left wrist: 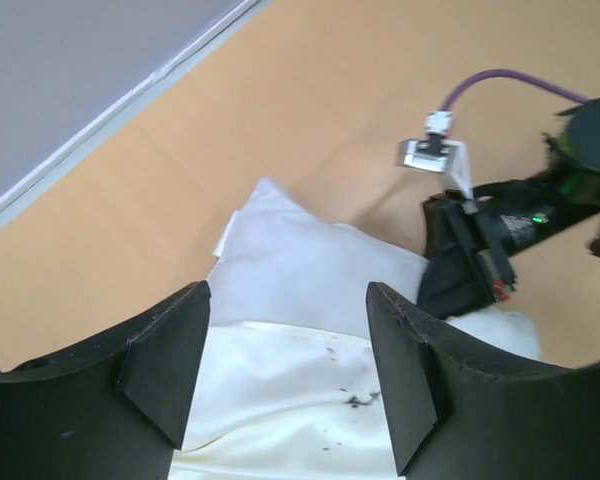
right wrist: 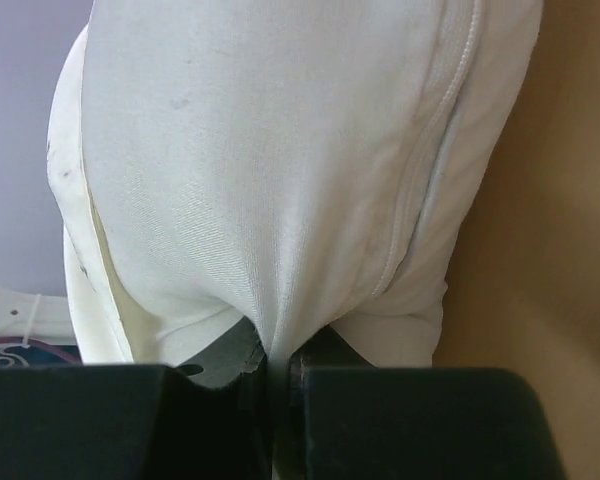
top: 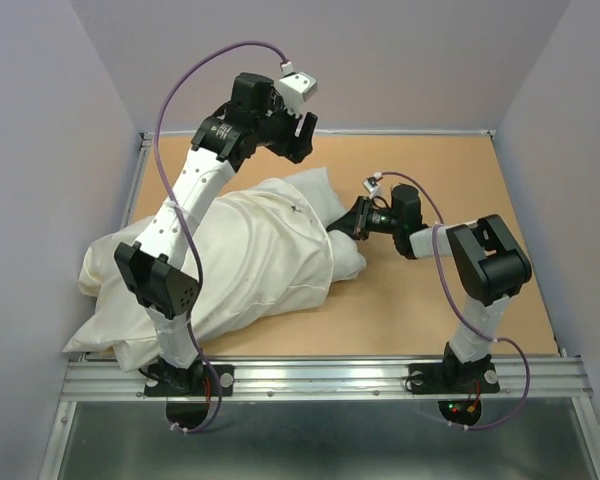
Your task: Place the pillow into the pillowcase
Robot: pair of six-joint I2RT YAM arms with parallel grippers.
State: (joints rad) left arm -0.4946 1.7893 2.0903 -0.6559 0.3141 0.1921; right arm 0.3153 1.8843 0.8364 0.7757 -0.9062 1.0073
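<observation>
Pillow (top: 315, 190) lay mostly inside pillowcase (top: 240, 260) on counter (top: 450, 180), far end exposed. Right hand (top: 342, 232) pinched pillow's exposed end; left hand (left wrist: 287, 340) hovered spread, empty. Advice: left should take pillowcase hem, draw over corner.

This looks like a robot lab, a place for tests, not a home. A bare brown table (top: 430, 320) is boxed in by plain pale walls (top: 40, 150). A metal rail (top: 330, 378) runs along the table's near edge, with the left arm (top: 180, 215) and right arm (top: 480, 270) bolted to it. Purple cables (left wrist: 510, 73) loop above the table. Tiny lights (top: 460, 407) glow just below the rail.
</observation>
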